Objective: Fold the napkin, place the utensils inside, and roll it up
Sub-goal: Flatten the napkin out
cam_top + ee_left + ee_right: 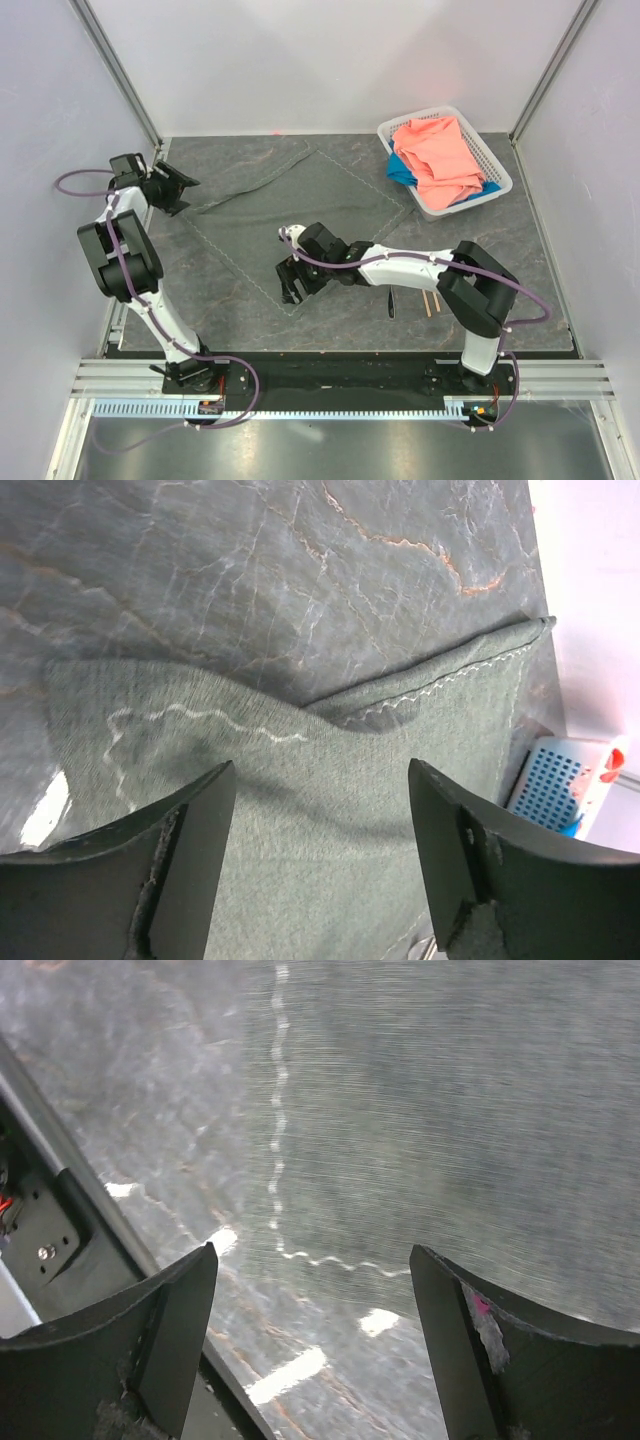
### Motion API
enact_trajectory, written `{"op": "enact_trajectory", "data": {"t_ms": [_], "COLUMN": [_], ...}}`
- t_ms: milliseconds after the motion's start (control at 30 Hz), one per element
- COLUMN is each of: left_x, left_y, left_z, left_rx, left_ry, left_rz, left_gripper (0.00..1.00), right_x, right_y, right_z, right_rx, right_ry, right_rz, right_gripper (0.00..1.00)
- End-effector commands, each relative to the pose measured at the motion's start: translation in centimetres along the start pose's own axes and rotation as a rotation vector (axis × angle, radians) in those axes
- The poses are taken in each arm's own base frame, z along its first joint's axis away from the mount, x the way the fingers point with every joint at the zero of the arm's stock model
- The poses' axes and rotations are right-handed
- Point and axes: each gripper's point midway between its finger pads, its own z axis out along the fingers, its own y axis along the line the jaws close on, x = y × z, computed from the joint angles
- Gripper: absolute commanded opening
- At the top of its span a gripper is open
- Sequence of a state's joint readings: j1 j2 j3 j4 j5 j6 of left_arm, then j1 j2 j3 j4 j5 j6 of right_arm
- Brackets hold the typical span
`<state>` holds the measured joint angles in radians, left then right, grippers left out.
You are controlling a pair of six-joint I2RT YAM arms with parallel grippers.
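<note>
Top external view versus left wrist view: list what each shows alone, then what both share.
Only top external: the right end effector, open, the chopsticks and both whole arms. Only left wrist: close up, the zigzag hem stitching on a folded-over corner. Both: the napkin, the open left end effector with nothing between its fingers, the marbled tabletop and part of the basket.
</note>
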<state>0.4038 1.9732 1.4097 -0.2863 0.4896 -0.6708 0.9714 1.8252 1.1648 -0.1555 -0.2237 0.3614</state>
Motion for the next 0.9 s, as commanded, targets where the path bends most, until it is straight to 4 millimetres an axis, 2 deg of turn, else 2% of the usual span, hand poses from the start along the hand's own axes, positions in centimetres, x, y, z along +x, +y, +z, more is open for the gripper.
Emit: {"op": "enact_trajectory", "data": {"t_ms": [0,67,200,267,433,500,633,733,833,867], "left_x": [-0.5,1.1,3.0,3.9,4.6,5.1,5.9,7.5,10.8,12.3], "left_y": [-2.8,-4.4,-7.1,-7.9,-8.9,-9.0,-9.3,-9.5,-10.7,-11.4], "left_z": [-2.5,-2.0,-1.6,-1.4,-1.3,-1.1,-0.7,0.0,1.1,1.5], "left_rx": [0.016,0.036,0.065,0.084,0.109,0.108,0.1,0.084,0.08,0.078], "left_ry": [-0.087,-0.058,-0.035,-0.014,0.007,0.015,0.025,0.051,0.1,0.118], "left_rz": [0.124,0.167,0.248,0.258,0.268,0.276,0.316,0.355,0.43,0.459], "left_gripper": [0.78,0.79,0.8,0.8,0.81,0.81,0.81,0.81,0.81,0.81], "right_x": [-1.1,-0.3,0.8,1.7,4.7,6.0,8.5,9.5,9.1,8.3], "right_y": [2.4,2.6,2.9,3.3,5.1,5.7,8.1,9.4,10.1,10.5], "right_z": [0.3,1.6,3.0,3.4,3.6,3.4,2.6,1.5,0.3,-0.4], "right_rx": [-0.047,-0.05,-0.059,-0.064,-0.12,-0.141,-0.182,-0.191,-0.191,-0.19], "right_ry": [-0.019,0.005,0.029,0.048,0.112,0.144,0.189,0.189,0.16,0.132], "right_rz": [-0.08,-0.09,-0.104,-0.112,-0.103,-0.099,-0.102,-0.111,-0.106,-0.102], "right_gripper": [0.86,0.86,0.86,0.86,0.86,0.86,0.86,0.86,0.86,0.86]}}
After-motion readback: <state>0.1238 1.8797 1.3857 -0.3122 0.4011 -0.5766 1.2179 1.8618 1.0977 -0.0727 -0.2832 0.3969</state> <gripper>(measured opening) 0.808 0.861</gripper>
